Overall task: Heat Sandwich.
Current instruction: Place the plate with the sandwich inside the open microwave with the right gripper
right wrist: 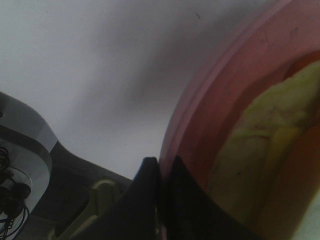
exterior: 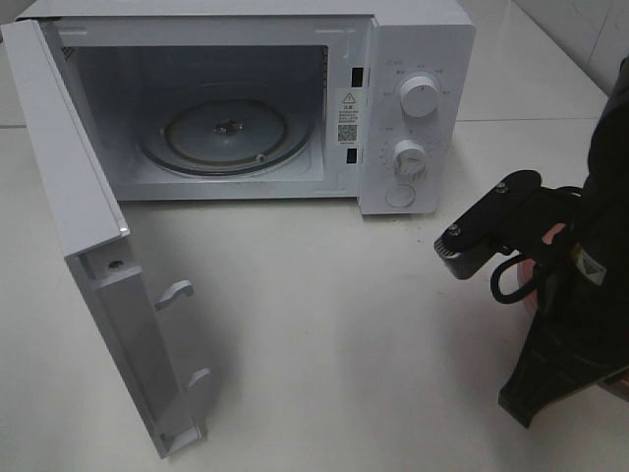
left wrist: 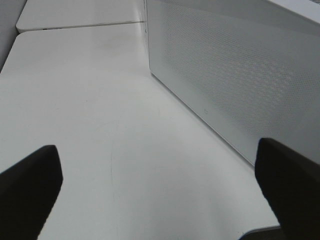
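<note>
High view: a boxy white microwave (exterior: 423,49) is standing at the back of a smooth white table (exterior: 344,344). Its door (exterior: 69,177) is hanging wide open toward the left, showing two plastic latch hooks on its inner edge. Inside, a round glass turntable (exterior: 226,133) is lying flat in the bare cavity. Two round white knobs (exterior: 420,98) are sitting one above the other on the front panel, with a round button (exterior: 400,196) beneath. The bulky black right arm (exterior: 580,295) is leaning in at the right edge, in front of the microwave, blocking the table beneath it.

Left wrist view: the left gripper (left wrist: 160,186) is hovering over bare table, its matte black fingers (left wrist: 30,187) standing far apart and holding nothing. A white panel (left wrist: 235,75) with a fine dotted mesh is rising just beside it.

Right wrist view: the right gripper (right wrist: 161,167) is pinching its dark jaws together on the rim of a round, glossy pink plate (right wrist: 220,85). The sandwich (right wrist: 260,145) is lying on that plate, close to the jaws, its soft pale yellow-green filling showing; the picture is blurred
</note>
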`<state>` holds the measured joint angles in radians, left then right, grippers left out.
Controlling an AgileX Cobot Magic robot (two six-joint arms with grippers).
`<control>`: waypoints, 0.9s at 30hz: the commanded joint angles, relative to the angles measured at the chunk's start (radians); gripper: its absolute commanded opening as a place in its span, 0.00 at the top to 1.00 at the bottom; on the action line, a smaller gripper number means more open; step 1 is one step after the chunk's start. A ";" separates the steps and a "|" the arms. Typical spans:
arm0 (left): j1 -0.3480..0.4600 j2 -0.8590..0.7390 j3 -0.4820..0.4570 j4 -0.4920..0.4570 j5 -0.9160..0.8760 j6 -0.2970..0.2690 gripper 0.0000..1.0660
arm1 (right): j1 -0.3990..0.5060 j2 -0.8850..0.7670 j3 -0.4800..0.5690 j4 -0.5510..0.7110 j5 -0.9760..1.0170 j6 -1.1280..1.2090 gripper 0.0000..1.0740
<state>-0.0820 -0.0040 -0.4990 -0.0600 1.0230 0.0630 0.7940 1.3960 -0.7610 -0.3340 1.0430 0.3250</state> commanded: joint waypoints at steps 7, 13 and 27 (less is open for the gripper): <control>-0.005 -0.026 -0.006 0.003 -0.005 0.000 0.03 | 0.109 -0.011 0.005 -0.021 0.020 0.034 0.99; -0.005 -0.026 -0.006 0.003 -0.005 0.000 0.03 | 0.195 -0.011 0.005 -0.024 0.035 0.013 0.99; -0.005 -0.026 -0.006 0.003 -0.005 0.000 0.03 | 0.236 -0.011 0.005 -0.069 0.033 -0.196 0.99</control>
<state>-0.0820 -0.0040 -0.4990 -0.0600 1.0230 0.0630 1.0280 1.3930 -0.7610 -0.3590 1.0620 0.1700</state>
